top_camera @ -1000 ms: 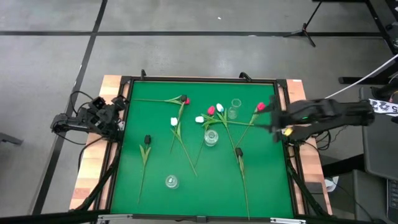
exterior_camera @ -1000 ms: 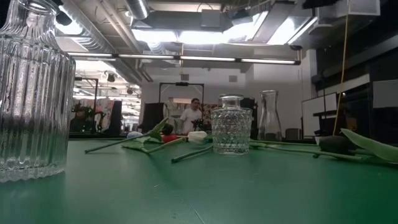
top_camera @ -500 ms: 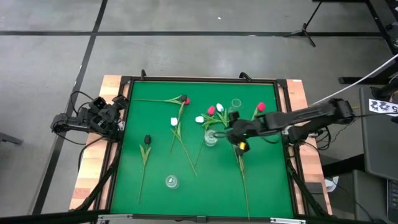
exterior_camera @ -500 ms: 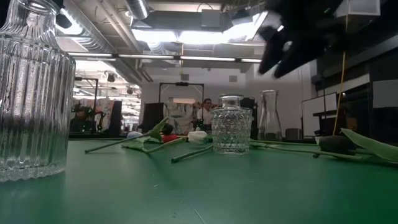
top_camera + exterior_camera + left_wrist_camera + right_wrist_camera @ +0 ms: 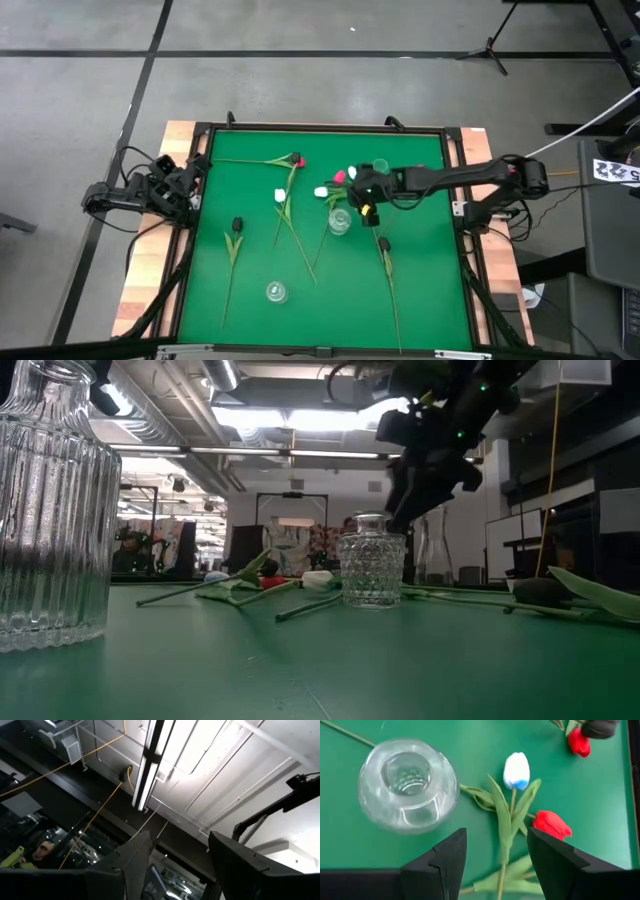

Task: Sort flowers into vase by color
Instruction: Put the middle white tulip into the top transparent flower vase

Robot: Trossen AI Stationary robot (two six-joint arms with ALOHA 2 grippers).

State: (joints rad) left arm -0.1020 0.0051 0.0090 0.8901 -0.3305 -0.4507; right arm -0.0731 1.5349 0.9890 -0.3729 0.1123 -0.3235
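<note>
Glass, round and dimpled, a vase (image 5: 407, 785) sits beside smooth white (image 5: 516, 770) and red tulips (image 5: 551, 824); right gripper (image 5: 496, 852) hovers open, empty.

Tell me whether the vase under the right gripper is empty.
Empty: the right wrist view looks straight down into the clear vase, no stem inside. The flowers lie on the table.
</note>
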